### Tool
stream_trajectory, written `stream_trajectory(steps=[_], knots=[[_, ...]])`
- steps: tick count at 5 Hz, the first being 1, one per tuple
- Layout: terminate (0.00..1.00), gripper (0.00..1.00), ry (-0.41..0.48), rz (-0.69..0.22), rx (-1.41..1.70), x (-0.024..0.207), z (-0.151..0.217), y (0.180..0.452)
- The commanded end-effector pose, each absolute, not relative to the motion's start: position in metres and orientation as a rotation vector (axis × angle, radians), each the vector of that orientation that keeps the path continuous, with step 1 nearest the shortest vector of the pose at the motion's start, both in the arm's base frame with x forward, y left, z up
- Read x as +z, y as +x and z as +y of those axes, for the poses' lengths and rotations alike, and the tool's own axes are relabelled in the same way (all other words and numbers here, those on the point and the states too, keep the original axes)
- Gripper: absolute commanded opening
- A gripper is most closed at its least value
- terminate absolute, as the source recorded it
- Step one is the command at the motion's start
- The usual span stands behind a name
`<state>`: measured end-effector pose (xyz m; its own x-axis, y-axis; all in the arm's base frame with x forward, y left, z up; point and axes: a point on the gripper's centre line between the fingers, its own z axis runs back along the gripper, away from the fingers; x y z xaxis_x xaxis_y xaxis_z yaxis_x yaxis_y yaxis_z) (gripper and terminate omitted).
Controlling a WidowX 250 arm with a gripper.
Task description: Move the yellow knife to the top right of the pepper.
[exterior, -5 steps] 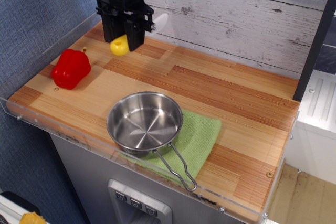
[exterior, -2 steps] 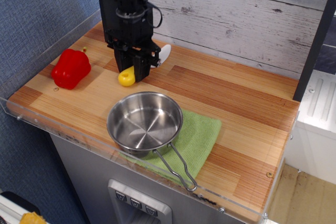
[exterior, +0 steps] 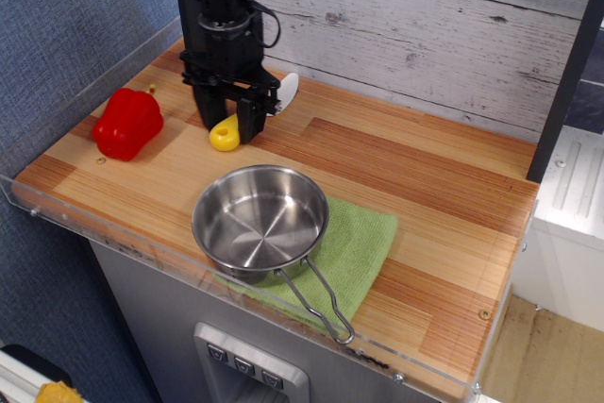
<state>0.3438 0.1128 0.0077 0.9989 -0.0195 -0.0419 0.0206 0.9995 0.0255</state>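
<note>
The yellow knife (exterior: 238,123) lies on the wooden counter (exterior: 406,176), to the right of the red pepper (exterior: 126,123) and a little farther back. Its fat yellow handle points toward the front, and its pale blade (exterior: 287,89) pokes out behind the robot's arm toward the wall. The black gripper (exterior: 229,122) stands straight over the handle. Its two fingers are spread a bit, one on each side of the handle. It is hard to tell if they are squeezing the knife or have just let go, because the fingers hide the spot where they would touch.

The knife looks like a small plastic toy, so it is likely light and stiff. It should not bend or break. The plastic looks smooth and shiny, so it could slip or turn if held at the tip. The chunky handle looks like the best place to hold it, near the middle, not the thin blade.

A steel pan (exterior: 260,222) sits on a green cloth (exterior: 363,243) nearer the front, apart from the knife.
</note>
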Motion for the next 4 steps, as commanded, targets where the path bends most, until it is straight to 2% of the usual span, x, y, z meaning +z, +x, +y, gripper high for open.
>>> stream_trajectory(steps=[1,2,3,4], knots=[[0.00,1.00,0.026,-0.083,-0.014,0.067,0.121,0.335],[0.00,1.00,0.022,-0.171,-0.003,0.100,0.116,0.328],[0.00,1.00,0.008,-0.201,-0.016,0.118,0.110,0.327],[0.00,1.00,-0.020,-0.204,-0.053,0.125,0.094,0.326]])
